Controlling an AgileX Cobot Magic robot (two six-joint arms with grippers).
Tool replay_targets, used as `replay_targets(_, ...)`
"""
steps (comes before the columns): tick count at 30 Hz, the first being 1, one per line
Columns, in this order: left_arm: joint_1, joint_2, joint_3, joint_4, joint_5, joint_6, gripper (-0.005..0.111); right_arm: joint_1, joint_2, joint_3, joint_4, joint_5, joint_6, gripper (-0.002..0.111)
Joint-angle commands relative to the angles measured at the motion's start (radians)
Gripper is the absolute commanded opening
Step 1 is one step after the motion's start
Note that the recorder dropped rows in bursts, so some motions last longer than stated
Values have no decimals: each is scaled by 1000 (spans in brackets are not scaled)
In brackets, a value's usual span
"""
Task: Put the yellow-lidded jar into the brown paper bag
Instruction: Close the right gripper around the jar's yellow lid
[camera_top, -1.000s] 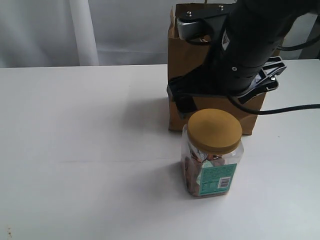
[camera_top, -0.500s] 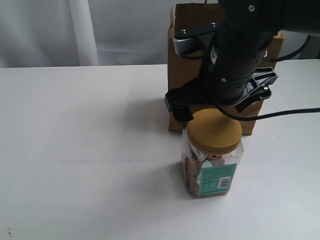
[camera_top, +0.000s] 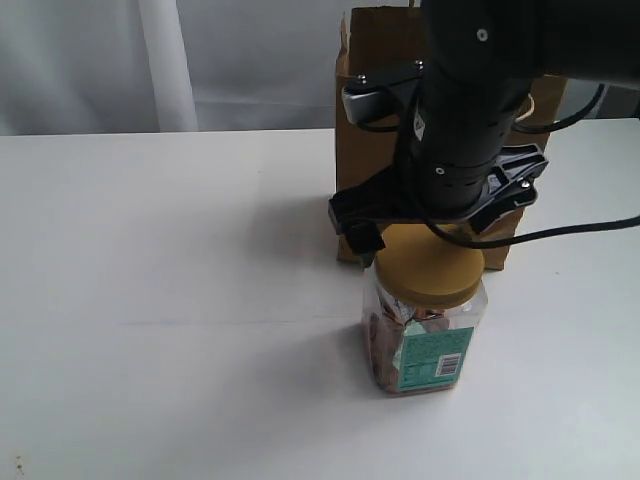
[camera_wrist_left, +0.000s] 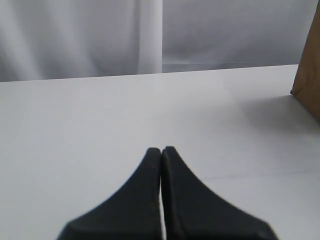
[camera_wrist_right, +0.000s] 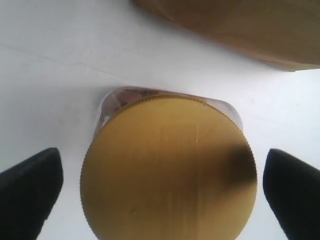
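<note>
The yellow-lidded jar stands upright on the white table, just in front of the brown paper bag. My right gripper hangs open right above the mustard lid. Its two black fingers stand wide on either side of the lid without touching it. The arm hides much of the bag's front and top. One corner of the bag shows in the left wrist view. My left gripper is shut with nothing in it and sits low over bare table; the exterior view does not show it.
A white curtain hangs behind the table. Black cables trail from the right arm toward the right edge. The bag stands well in front of the table's back edge.
The right arm has come down, so its open gripper now sits right over the jar's lid. Jar, bag and left gripper have not moved.
</note>
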Motion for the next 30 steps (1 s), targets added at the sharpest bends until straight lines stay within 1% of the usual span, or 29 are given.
replay_targets(1, -5, 3, -2, -4, -9, -4, 1, 4, 33, 26, -13, -3, 5, 105)
replay_targets(13, -5, 3, -2, -4, -9, -4, 1, 4, 53, 53, -15, -11, 6, 105)
replay_targets(15, -5, 3, -2, -4, -9, -4, 1, 4, 53, 53, -15, -9, 6, 104)
replay_targets(17, -5, 3, -2, -4, -9, -4, 1, 4, 53, 53, -15, -4, 6, 100)
replay_targets(18, -5, 3, -2, -4, -9, -4, 1, 4, 53, 53, -15, 1, 6, 96)
replay_targets(20, -5, 3, -2, -4, -9, -4, 1, 4, 53, 53, -15, 9, 6, 84)
replay_targets(21, -5, 3, -2, -4, -9, -4, 1, 4, 53, 53, -15, 18, 11, 73)
replay_targets(22, -5, 3, -2, -4, -9, -4, 1, 4, 53, 53, -15, 30, 16, 65)
replay_targets(24, -5, 3, -2, -4, -9, -4, 1, 4, 49, 53, -15, 43, 30, 42)
replay_targets(28, -5, 3, -2, -4, -9, -4, 1, 4, 35, 53, -15, 52, 21, 4)
replay_targets(29, -5, 3, -2, -4, -9, -4, 1, 4, 27, 53, -15, 52, 17, 0)
replay_targets(30, -5, 3, -2, -4, -9, -4, 1, 4, 15, 53, -15, 52, 12, 0)
